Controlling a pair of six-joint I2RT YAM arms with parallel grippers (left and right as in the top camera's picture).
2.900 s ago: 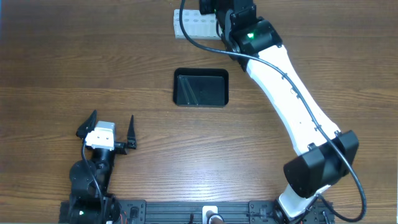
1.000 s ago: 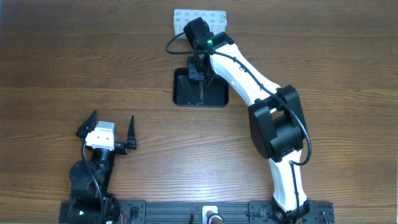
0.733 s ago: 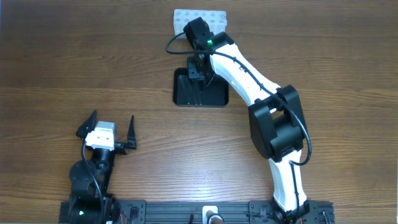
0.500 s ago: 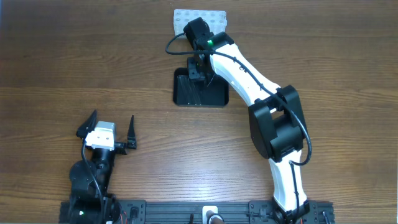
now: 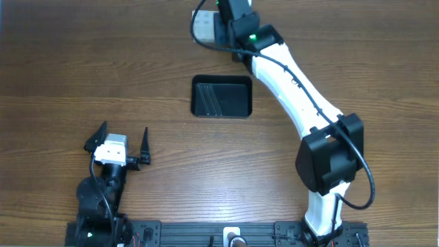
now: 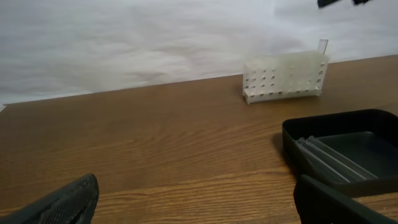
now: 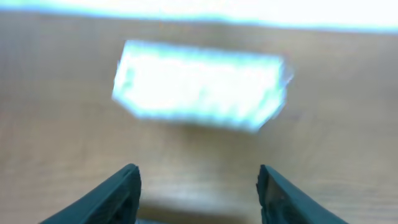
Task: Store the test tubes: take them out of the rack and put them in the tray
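Tubes [image 5: 209, 101] lie in the tray [image 5: 221, 80]. Beyond it, the right gripper [image 7: 196, 180] hangs above the rack [image 7: 199, 84], spread wide, holding nothing.

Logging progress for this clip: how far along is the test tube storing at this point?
Done: several clear tubes lie in the black tray. In hand: nothing; the right gripper is open and empty, facing the white rack. Left: at least one upright tube stands at one end of the rack and has yet to go to the tray.
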